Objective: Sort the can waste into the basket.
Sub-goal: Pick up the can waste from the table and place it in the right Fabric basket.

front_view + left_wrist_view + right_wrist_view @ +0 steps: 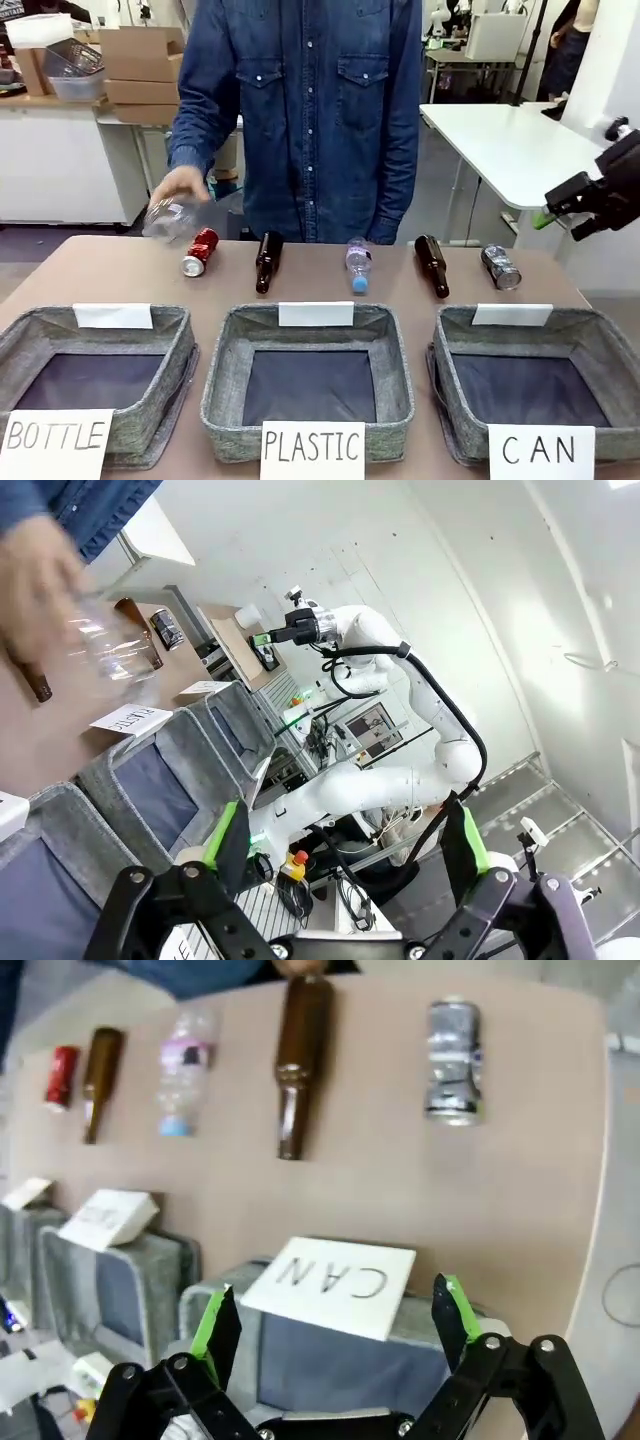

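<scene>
The red can (199,252) lies at the table's far left, also seen as the red can (62,1075). The silver patterned can (500,267) lies far right, just beyond the CAN basket (530,400); it also shows as a can (455,1060) and a can (167,630). My right gripper (556,207) hangs raised at the right edge, above and right of that can. In its wrist view the right gripper (335,1325) is open and empty over the CAN basket (340,1375). My left gripper (345,850) is open and empty, held high beside the baskets.
Two brown bottles (267,261) (432,265) and a clear plastic bottle (358,265) lie in the same row. A person's hand (178,190) holds another clear bottle above the red can. The PLASTIC basket (310,330) and BOTTLE basket (95,330) stand along the near edge.
</scene>
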Available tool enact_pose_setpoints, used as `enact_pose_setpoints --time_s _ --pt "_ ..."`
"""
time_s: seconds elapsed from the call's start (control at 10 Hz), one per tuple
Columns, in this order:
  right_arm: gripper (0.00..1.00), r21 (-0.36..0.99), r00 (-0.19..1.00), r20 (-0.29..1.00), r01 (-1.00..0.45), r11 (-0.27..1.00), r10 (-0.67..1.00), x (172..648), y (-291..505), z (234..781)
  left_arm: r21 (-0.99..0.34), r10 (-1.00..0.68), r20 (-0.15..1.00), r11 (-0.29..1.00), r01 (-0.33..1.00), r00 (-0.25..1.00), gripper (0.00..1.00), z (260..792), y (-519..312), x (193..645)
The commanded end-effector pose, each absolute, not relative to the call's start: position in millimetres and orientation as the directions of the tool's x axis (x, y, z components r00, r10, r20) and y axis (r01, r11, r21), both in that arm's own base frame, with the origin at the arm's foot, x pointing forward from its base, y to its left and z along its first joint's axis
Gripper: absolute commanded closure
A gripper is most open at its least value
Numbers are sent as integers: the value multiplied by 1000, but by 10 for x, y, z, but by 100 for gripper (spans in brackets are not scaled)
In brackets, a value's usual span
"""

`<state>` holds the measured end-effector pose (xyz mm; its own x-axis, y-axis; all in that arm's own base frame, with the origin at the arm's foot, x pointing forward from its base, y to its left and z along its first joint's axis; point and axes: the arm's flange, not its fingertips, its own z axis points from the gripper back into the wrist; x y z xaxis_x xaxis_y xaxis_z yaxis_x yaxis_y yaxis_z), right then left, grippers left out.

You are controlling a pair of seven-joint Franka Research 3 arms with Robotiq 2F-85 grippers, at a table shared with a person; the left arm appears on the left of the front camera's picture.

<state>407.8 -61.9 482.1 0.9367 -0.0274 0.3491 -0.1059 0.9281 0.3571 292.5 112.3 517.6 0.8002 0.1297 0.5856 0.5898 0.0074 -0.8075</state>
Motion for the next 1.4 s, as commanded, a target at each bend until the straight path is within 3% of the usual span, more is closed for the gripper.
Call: enact_pose_setpoints --time_s 0.0,0.1,0.3,0.4,0.7,1.1,1.3 --pt "0 549 933 316 -31 835 -174 3869 -772 5029 -792 120 606 1 610 787 0 5196 1132 2913" --pt "0 357 937 349 -106 928 -27 4078 -619 4821 -792 120 606 1 610 787 0 5196 1132 2913" --pt "0 413 940 333 -73 908 -76 4010 -763 4851 -792 120 606 1 610 787 0 5196 1132 2913" --pt "0 367 932 354 -60 928 -79 4089 -703 4840 -792 120 606 1 610 787 0 5196 1132 2913" --pt "0 302 964 254 2 953 -82 4768 -587 4482 -792 120 606 1 610 787 0 5196 1132 2913" --pt "0 99 958 245 131 987 -151 5612 -499 3659 -792 120 606 1 610 787 0 5196 1132 2913" --pt "0 94 951 263 139 986 -159 5827 -461 3355 -792 120 606 1 610 787 0 5196 1132 2913"
